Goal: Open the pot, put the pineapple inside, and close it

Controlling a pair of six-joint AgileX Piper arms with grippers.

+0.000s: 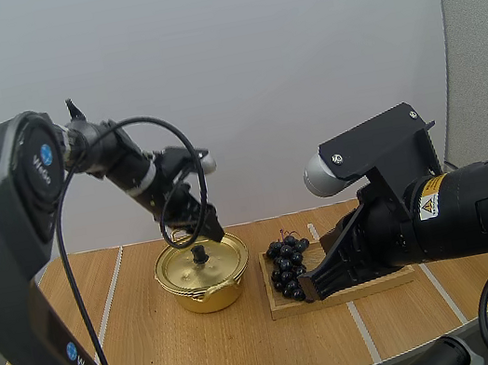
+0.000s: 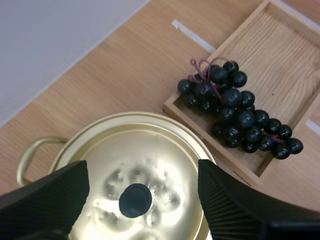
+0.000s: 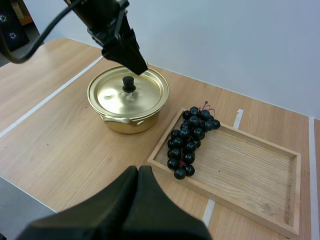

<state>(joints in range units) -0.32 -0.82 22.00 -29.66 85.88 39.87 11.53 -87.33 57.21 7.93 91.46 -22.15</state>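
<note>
A gold pot [image 1: 203, 280] stands on the table with its lid [image 1: 203, 261] on; the lid has a black knob [image 1: 200, 254]. My left gripper [image 1: 205, 228] hovers just above and behind the knob [image 2: 135, 200], open, its fingers [image 2: 50, 192] standing either side of the knob over the lid [image 2: 150, 160]. A bunch of dark grapes [image 1: 287, 265] lies at the left end of a wooden tray [image 1: 375, 284]. My right gripper [image 1: 315, 283] is high above the table, shut on nothing [image 3: 138, 172]. The pot [image 3: 128, 102], the grapes [image 3: 190, 140] and the tray [image 3: 250, 165] lie ahead of it.
The grapes [image 2: 235, 112] overhang the corner of the tray [image 2: 280, 65] nearest the pot. White tape lines [image 1: 113, 295] cross the wooden tabletop. Bare table lies in front of the pot and to its left.
</note>
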